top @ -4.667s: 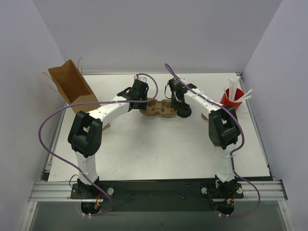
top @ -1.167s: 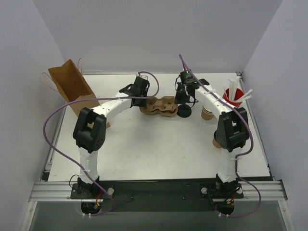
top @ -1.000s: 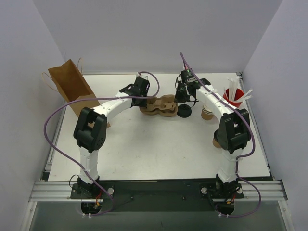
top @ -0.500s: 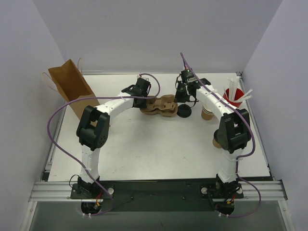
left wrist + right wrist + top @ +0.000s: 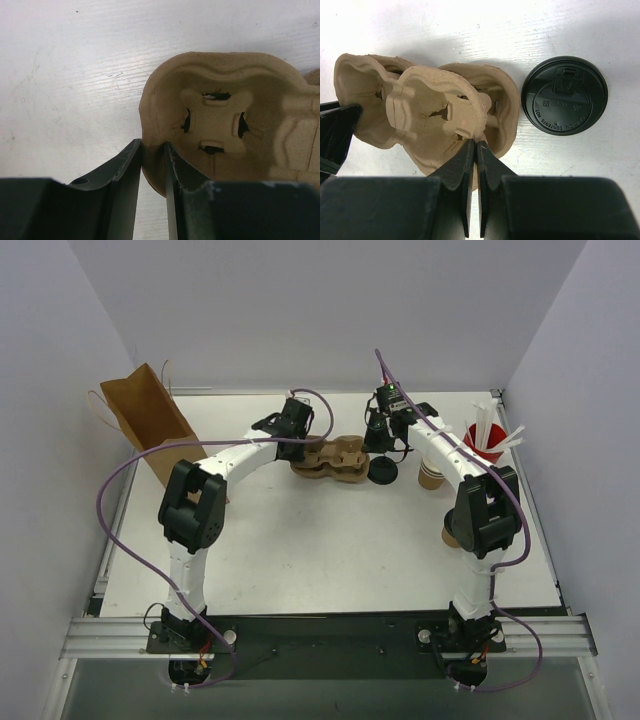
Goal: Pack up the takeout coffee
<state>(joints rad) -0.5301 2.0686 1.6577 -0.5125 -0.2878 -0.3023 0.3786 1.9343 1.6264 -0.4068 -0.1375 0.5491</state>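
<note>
- We judge the step in hand to be pulling the nested cup carriers [image 5: 328, 460] apart, so that one is free to take the coffee cup [image 5: 564, 95]. The cup is not yet packed.
- To do this well, we want each tool firm on a different carrier. Then comes a slow, level pull in opposite directions, with the lower carrier held down on the counter [image 5: 320, 550] so it does not ride up with the upper one.
- The pulp walls look likely to bend and tear, so we favour a gentle wiggle over a jerk.
- A loose black lid lies flat on the counter just beside the cup carriers, at their end toward the right arm. It does not touch them. A pull that swings that way could push it aside.
- The left tool [image 5: 152, 167] is nearly closed. It pinches the thin side wall of the carrier pocket farthest from the coffee cup, with one finger on each side of the wall.
- The right tool [image 5: 476, 150] is closed to a sliver and seems to nip the rim of the uppermost carrier at the end nearer the coffee cup. We cannot tell whether a lower rim is caught with it.
- The paper bag [image 5: 150, 420] stands open well apart from the cup carriers, beyond the left arm.
</note>
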